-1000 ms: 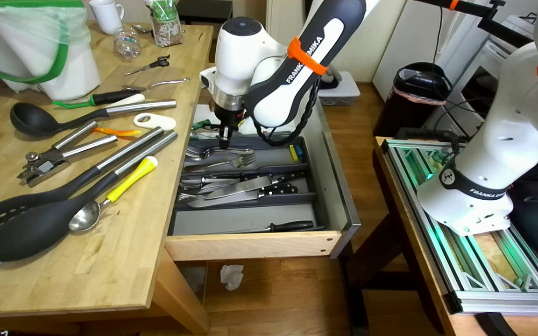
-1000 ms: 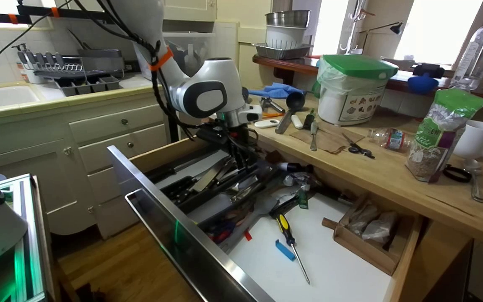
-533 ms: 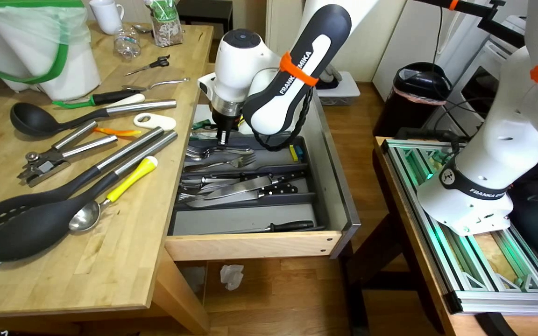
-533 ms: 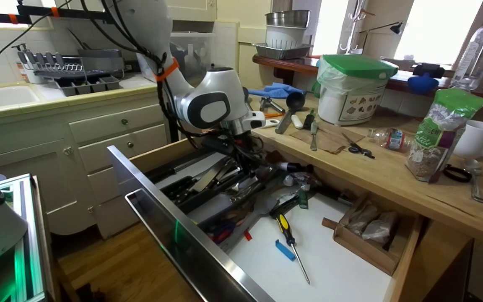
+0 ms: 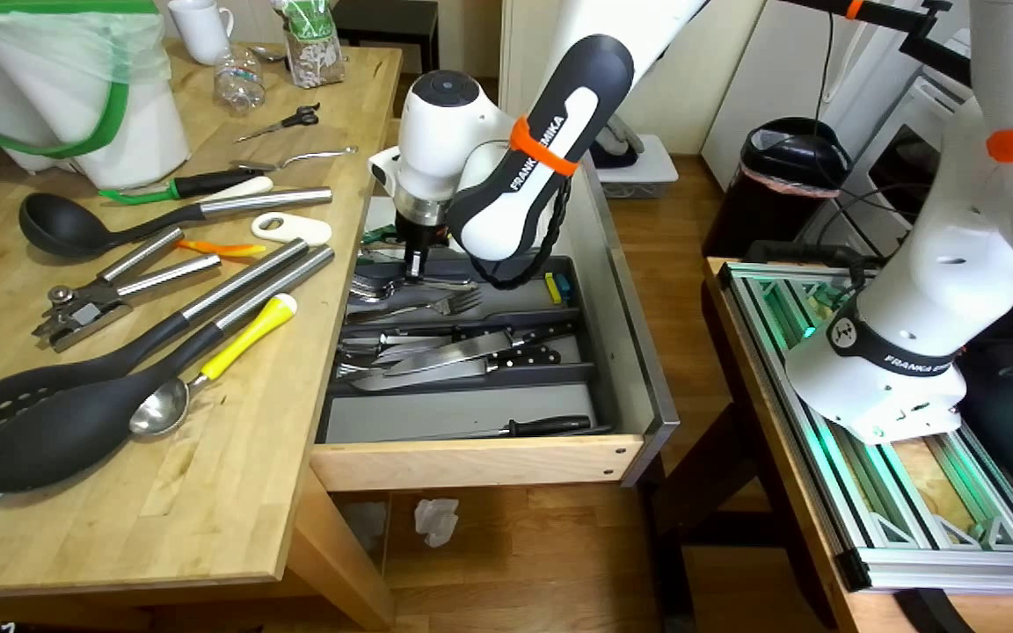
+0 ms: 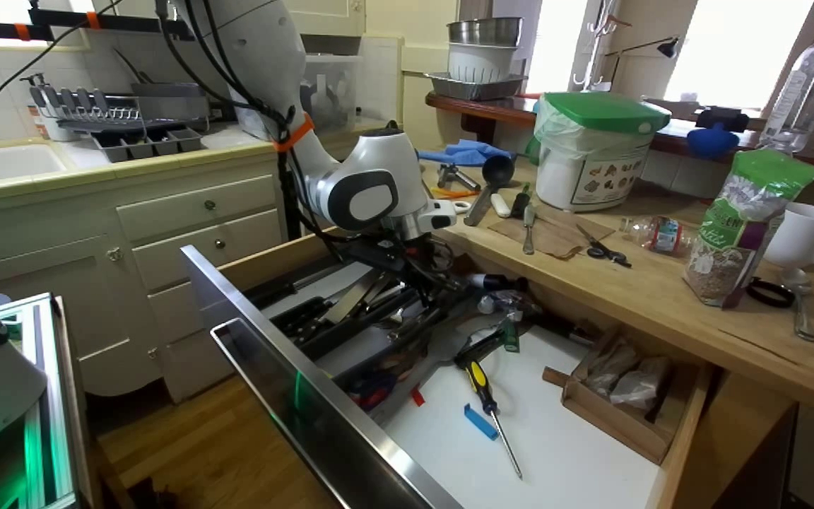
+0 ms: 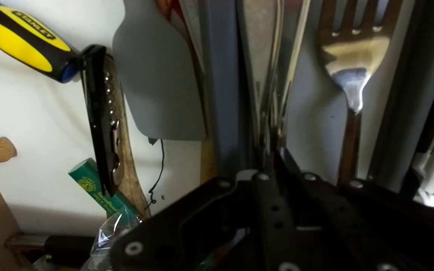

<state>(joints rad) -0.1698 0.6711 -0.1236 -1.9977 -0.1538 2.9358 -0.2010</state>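
Gripper (image 5: 415, 268) pointing down into the drawer (image 5: 480, 462), fingers drawn nearly together at the flatware (image 7: 275, 101); cannot tell whether pinching a handle or merely touching. Flatware stacked in the compartment along the edge of the tray (image 5: 462, 413) nearest the spatula (image 7: 156, 82). In the same compartment, just beside the stack, a lone fork (image 7: 356, 64). Over the divider (image 7: 411, 86), knives (image 5: 454, 353); along the tray's opposite edge, a black-handled tool (image 5: 550, 425). Outside the tray, past the spatula, a screwdriver (image 7: 17, 45). On the worktop (image 5: 181, 545), a ladle (image 5: 67, 226), handle end near the edge beside the drawer. Judging by the pose, most likely at the grasping step. Called for next, by that reading: a sure hold on a handle before any lift, clear of divider and fork.
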